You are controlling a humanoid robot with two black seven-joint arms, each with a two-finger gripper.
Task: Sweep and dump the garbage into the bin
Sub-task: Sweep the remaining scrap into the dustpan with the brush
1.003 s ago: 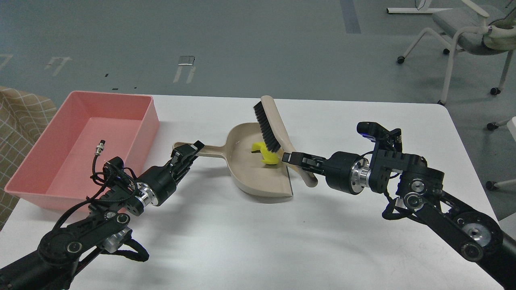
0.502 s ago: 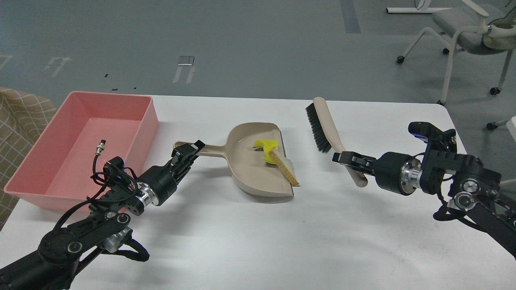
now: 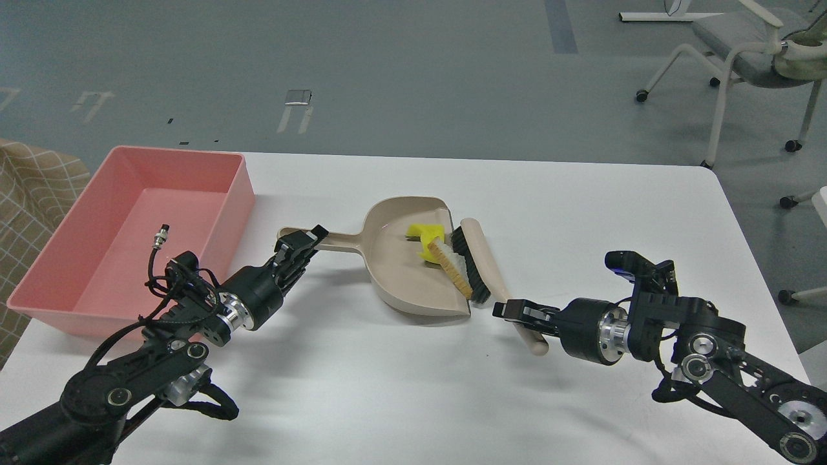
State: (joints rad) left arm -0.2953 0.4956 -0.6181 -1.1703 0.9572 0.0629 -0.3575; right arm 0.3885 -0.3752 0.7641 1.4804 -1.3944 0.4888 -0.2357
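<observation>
The beige dustpan (image 3: 400, 271) lies mid-table with its handle pointing left. My left gripper (image 3: 303, 244) is shut on that handle. In the pan's mouth lie the yellow sponge piece (image 3: 424, 237) and the bread slice (image 3: 452, 270), standing on edge with its tan crust toward me. My right gripper (image 3: 513, 312) is shut on the handle of a beige brush (image 3: 481, 261). The brush's black bristles press against the bread at the pan's front lip. The pink bin (image 3: 139, 226) stands empty at the table's left.
A white table (image 3: 581, 213) holds everything; its right and far edges are in view. A grey office chair (image 3: 753, 58) stands on the floor at the back right. A checked cloth (image 3: 32, 187) lies left of the bin.
My right gripper lifted the brush out of the pan to the right, uncovering the bread. It has since come back down and left, setting the bristles against the bread. The left arm has not moved.
</observation>
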